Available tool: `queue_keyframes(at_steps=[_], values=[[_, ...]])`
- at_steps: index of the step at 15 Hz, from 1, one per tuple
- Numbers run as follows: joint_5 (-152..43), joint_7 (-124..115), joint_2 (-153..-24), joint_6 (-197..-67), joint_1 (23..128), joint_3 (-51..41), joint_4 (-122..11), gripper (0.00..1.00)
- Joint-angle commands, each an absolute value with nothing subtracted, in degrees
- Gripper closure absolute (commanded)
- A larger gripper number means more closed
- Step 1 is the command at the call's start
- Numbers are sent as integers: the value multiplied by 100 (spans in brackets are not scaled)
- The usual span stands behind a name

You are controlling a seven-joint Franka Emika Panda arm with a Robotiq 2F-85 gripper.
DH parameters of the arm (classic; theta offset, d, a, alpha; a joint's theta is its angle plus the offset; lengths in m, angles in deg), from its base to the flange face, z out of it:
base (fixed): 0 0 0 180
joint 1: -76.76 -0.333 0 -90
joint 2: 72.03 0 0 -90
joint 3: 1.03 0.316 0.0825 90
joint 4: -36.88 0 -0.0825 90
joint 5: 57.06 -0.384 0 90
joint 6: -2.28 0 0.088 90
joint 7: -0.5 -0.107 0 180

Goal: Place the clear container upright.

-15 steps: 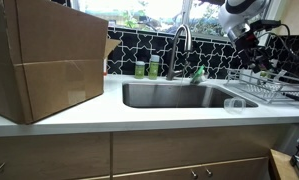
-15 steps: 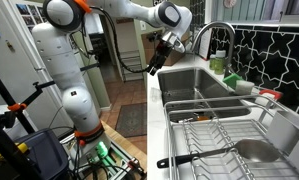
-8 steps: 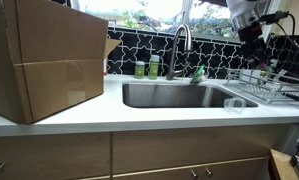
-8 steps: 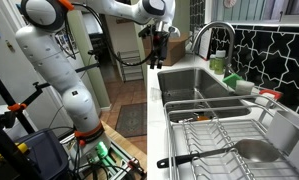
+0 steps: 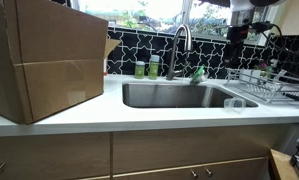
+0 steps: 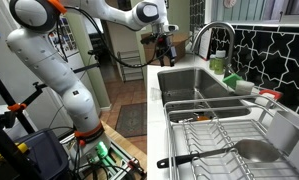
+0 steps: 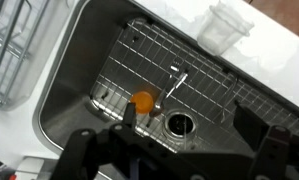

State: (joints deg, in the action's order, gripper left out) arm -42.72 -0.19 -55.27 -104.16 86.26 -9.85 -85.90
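The clear container (image 5: pixel 234 103) is a small transparent tub on the white counter just beside the sink's rim. It also shows in the wrist view (image 7: pixel 227 25) at the top right; I cannot tell which way its mouth faces. My gripper (image 5: pixel 239 30) hangs high above that end of the sink, well above the container. In an exterior view it points down over the counter's near end (image 6: pixel 164 47). In the wrist view its two dark fingers (image 7: pixel 174 150) are spread wide with nothing between them.
The steel sink (image 5: pixel 139 95) holds a wire grid, an orange ball (image 7: pixel 143 101) and a drain (image 7: pixel 177 124). A wire dish rack (image 5: pixel 261 82) stands beside the sink. Green bottles (image 5: pixel 146 68) and a faucet (image 5: pixel 179 45) are behind it. A big cardboard box (image 5: pixel 44 60) fills the counter's other end.
The arm has swung and the gripper has turned from tilted to pointing straight down, shifting well sideways above the sink end. The clear container has not moved.
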Motion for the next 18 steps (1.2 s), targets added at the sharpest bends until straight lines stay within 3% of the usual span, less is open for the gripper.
queue_keyframes(at_steps=[1, 18], values=[[-4326, 20, -5511, -10671, 8643, -997, -8676, 0], [-2763, 2220, -4422, -11294, 8025, -477, -10123, 0]])
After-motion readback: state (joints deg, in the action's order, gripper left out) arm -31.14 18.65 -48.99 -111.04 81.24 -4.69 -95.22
